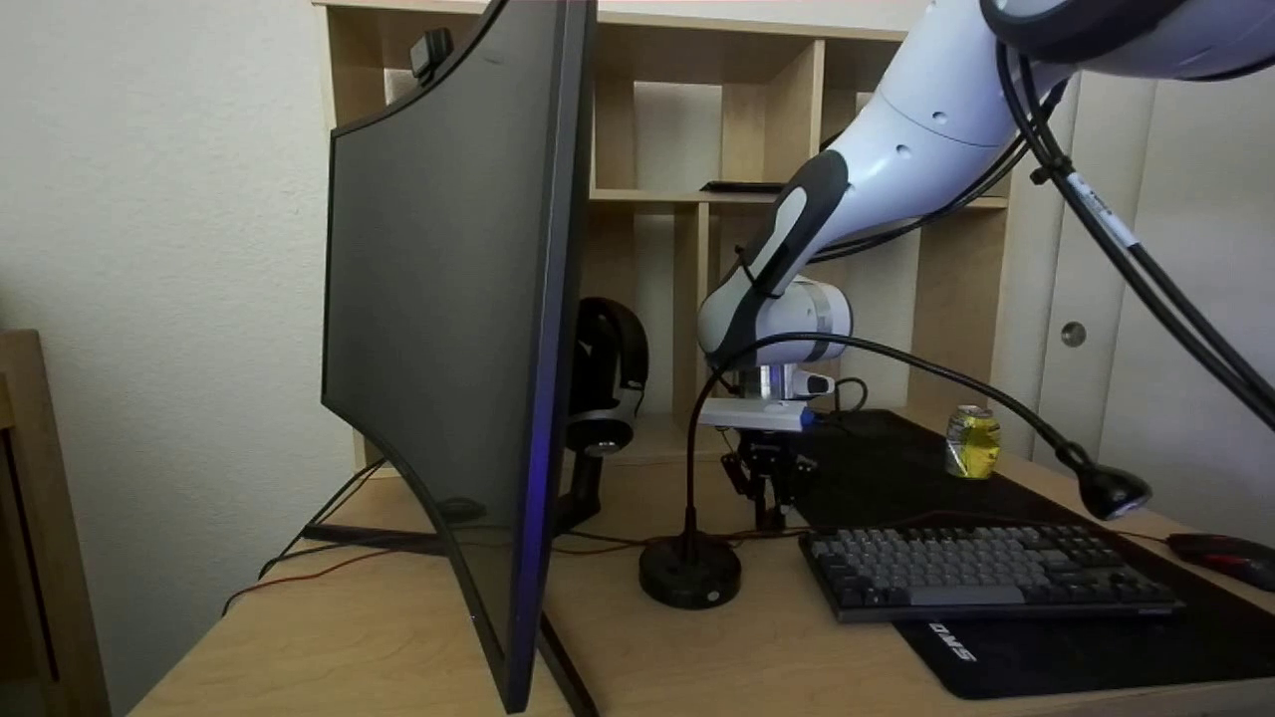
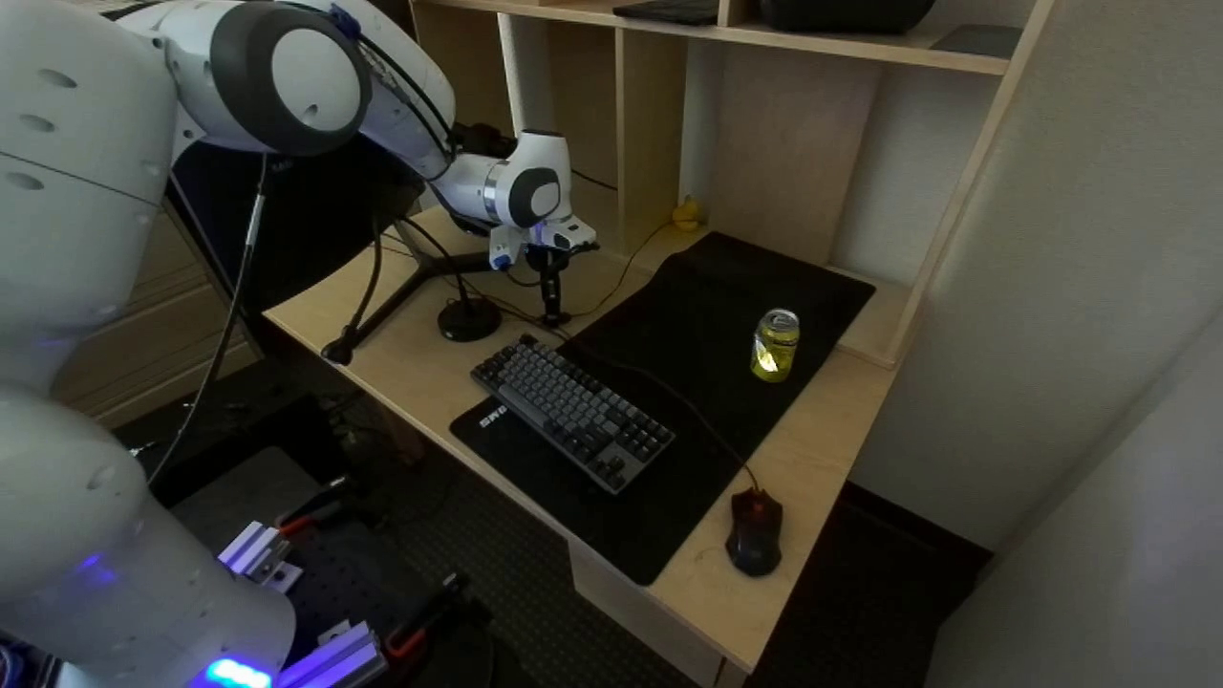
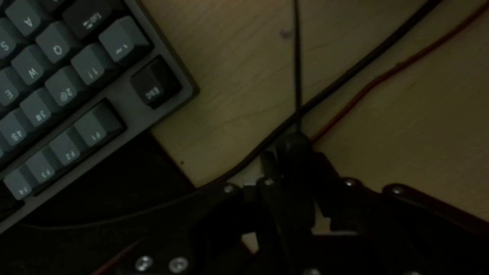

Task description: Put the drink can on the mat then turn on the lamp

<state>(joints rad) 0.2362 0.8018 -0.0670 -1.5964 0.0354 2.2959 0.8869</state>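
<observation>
Yellow-green can (image 2: 775, 346) stands upright on black mat (image 2: 688, 306), by the long edge away from the gripper (image 2: 552, 311); reads as pt 1 done. Gripper points down over table (image 1: 349, 637), betw. mat edge & lamp base (image 1: 689, 573): base just beside it on the monitor (image 1: 448, 299) side, can the opp. way, well apart. Wrist view dim: fingers close together at a dark block (image 3: 296, 160) where a thin cord (image 3: 297, 68) ends; can't tell if they clamp it or only sit against it (depth hard to judge). Block's long axis approx. in line w/ cord. Guess: lamp's inline switch. No light pool seen under lamp head (image 1: 1114, 492), so prob. off. Next move (est.) turns on fingertip-to-block alignment, not on can: press sq. on block's face. Risk: block rolls or skids w/ cord.
</observation>
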